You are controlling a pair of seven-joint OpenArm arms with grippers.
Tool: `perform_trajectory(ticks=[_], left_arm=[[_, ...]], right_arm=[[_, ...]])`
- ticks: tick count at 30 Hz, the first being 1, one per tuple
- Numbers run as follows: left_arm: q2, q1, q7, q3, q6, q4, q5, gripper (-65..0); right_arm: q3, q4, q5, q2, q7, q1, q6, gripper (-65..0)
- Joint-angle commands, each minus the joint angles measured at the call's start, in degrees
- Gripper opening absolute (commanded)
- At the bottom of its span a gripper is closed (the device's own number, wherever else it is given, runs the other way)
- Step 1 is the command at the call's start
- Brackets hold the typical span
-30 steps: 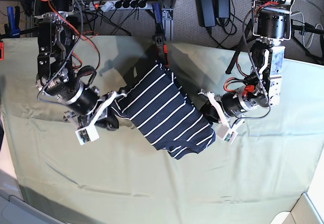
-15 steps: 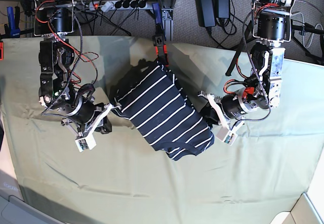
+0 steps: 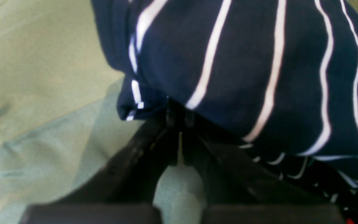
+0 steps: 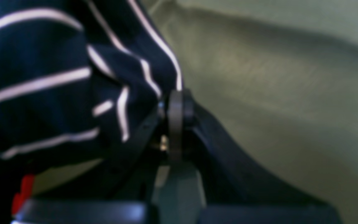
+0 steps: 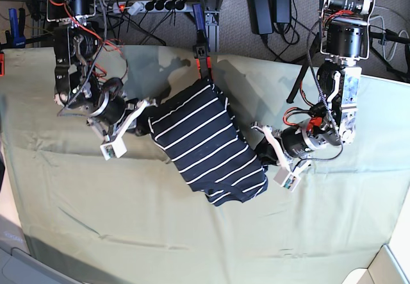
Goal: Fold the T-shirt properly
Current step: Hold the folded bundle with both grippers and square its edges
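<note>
Base view: T-shirt (image 5: 208,144) is lying as a folded diagonal bundle mid-cloth (image 5: 333,233), just below the clamp (image 5: 203,59). Right gripper (image 5: 142,118) is pinching the bundle's upper-left corner; right wrist view is showing fingers pressed together on a fabric edge. Left gripper (image 5: 264,150) is gripping the lower-right edge, fingers closed on a fold in the left wrist view. Holding opposite ends is probably keeping the layers taut and aligned. Shirt is looking partly lifted; I cannot tell how much is touching the cloth.
</note>
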Motion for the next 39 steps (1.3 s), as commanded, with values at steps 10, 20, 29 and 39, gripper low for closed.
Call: perform_trajectory(ticks=[10, 20, 29, 39], left_arm=[[-0.3, -1.5, -2.8, 6.2, -1.0, 0.9, 0.1, -63.7], [3.1, -1.4, -3.5, 8.1, -1.0, 0.9, 1.6, -63.7], [5.4, -1.5, -3.6, 8.1, -1.0, 0.9, 2.2, -63.7], [5.4, -2.0, -3.6, 8.1, -1.0, 0.9, 2.5, -63.7]], right_arm=[[0.2, 7.2, 2.5, 0.0, 0.0, -5.9, 1.1, -65.0], [0.2, 13.0, 3.0, -0.5, 0.0, -11.5, 1.1, -65.0], [0.2, 14.2, 3.0, -5.8, -0.1, -13.5, 1.1, -65.0], [0.1, 14.7, 3.3, -7.6, -0.5, -13.5, 1.1, -65.0]])
